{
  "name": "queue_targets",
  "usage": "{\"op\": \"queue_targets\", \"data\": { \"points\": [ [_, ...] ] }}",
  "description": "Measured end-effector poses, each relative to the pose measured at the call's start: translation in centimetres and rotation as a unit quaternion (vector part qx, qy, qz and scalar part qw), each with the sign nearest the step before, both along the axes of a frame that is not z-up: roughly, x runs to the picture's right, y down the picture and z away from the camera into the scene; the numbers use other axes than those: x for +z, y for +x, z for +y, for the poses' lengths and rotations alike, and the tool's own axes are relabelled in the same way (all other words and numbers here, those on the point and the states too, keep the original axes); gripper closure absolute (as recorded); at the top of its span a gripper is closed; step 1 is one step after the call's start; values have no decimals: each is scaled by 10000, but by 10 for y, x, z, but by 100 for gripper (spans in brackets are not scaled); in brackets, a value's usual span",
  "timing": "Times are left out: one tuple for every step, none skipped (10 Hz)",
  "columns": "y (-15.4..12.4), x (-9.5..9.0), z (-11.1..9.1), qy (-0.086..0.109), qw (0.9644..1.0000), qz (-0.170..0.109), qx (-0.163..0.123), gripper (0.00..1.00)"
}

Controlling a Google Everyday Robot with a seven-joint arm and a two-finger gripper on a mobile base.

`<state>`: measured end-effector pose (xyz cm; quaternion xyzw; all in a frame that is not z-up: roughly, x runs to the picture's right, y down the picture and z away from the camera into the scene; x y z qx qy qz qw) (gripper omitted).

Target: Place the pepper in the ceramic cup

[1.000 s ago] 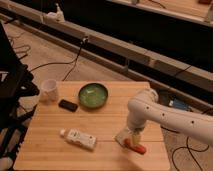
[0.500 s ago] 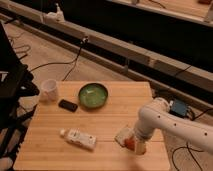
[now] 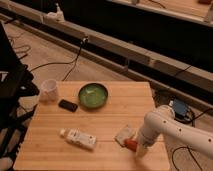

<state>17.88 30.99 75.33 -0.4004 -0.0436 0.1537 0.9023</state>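
At the near right side of the wooden table (image 3: 50, 155) the gripper (image 3: 140, 149) is down low, right at the red pepper (image 3: 130, 144). The arm hides the tip, so I cannot tell if it has the pepper or only touches it. The pepper lies on the table just beside a pale flat packet (image 3: 125, 134).

The pepper is near the table edge. A small push could roll it off. A weak hold could drop it on the way.

The ceramic cup (image 3: 49, 90) is at the far left corner, well apart from the pepper. A white bottle (image 3: 79, 138), a black thing (image 3: 67, 105) and a green bowl (image 3: 93, 95) are in between, so the arm could bump them. The cup looks light and could tip.

The bottle has a label, but no words can be read.
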Motion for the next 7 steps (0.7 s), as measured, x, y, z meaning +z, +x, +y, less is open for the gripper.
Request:
{"op": "queue_targets", "data": {
  "points": [
    [-3, 4, -1, 8, 10000, -37, -31, 72],
    [-3, 6, -1, 23, 10000, -45, -42, 80],
    [-3, 7, -4, 51, 10000, -55, -36, 91],
    [-6, 7, -7, 93, 9999, -123, 31, 97],
    [-11, 6, -14, 159, 9994, -253, 164, 99],
    [-21, 2, -26, 255, 9979, -471, 353, 99],
    [-31, -2, -39, 345, 9954, -694, 560, 99]
  ]
}}
